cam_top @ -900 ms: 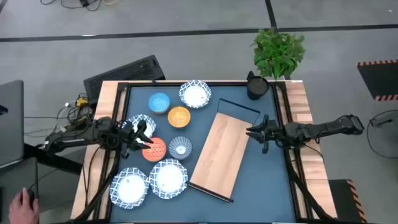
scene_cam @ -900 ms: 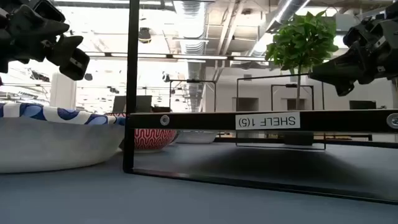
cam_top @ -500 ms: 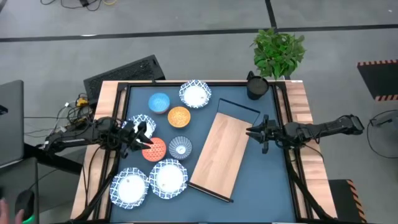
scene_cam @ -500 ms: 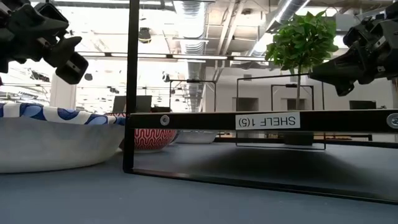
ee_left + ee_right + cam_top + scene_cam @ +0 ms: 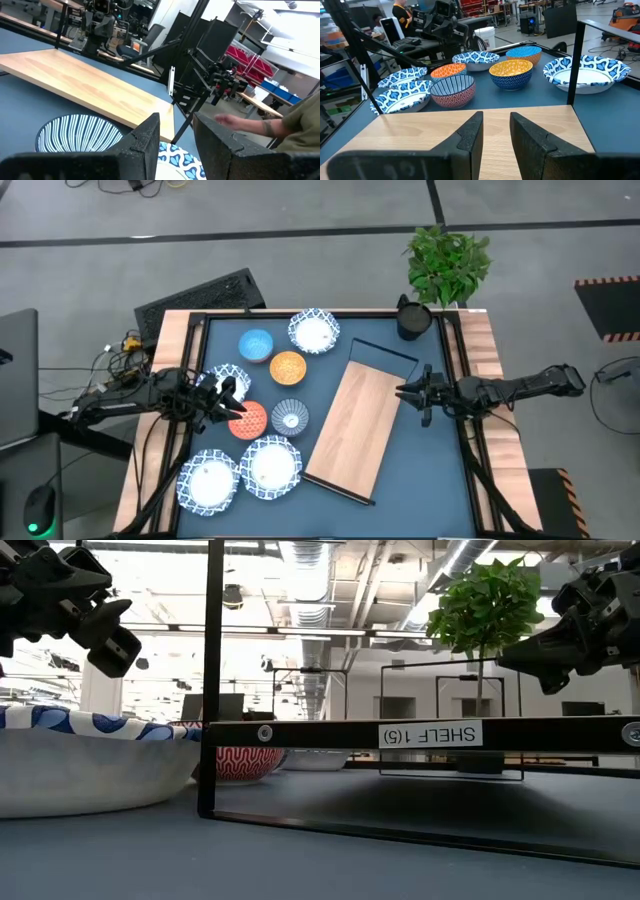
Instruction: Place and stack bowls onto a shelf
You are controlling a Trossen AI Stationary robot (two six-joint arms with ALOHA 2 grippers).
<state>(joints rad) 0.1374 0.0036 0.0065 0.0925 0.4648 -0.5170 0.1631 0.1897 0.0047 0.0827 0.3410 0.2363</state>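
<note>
**Bowls wait beside the shelf**

We see the shelf point(image 5: 358, 430) lying slantwise in the middle of the blue table point(image 5: 430, 470). Its top is bare wood, with open room along its whole length. Eight bowls point(image 5: 270, 465) sit in a bunch on the table, left of the shelf. The left gripper point(image 5: 232, 398) hangs above the red-orange bowl point(image 5: 250, 422), fingers a little apart, holding nothing. The right gripper point(image 5: 408, 393) hangs over the shelf's right edge, fingers a little apart, also holding nothing.

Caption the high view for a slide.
Eight bowls sit left of the empty shelf; both arms wait.
</note>
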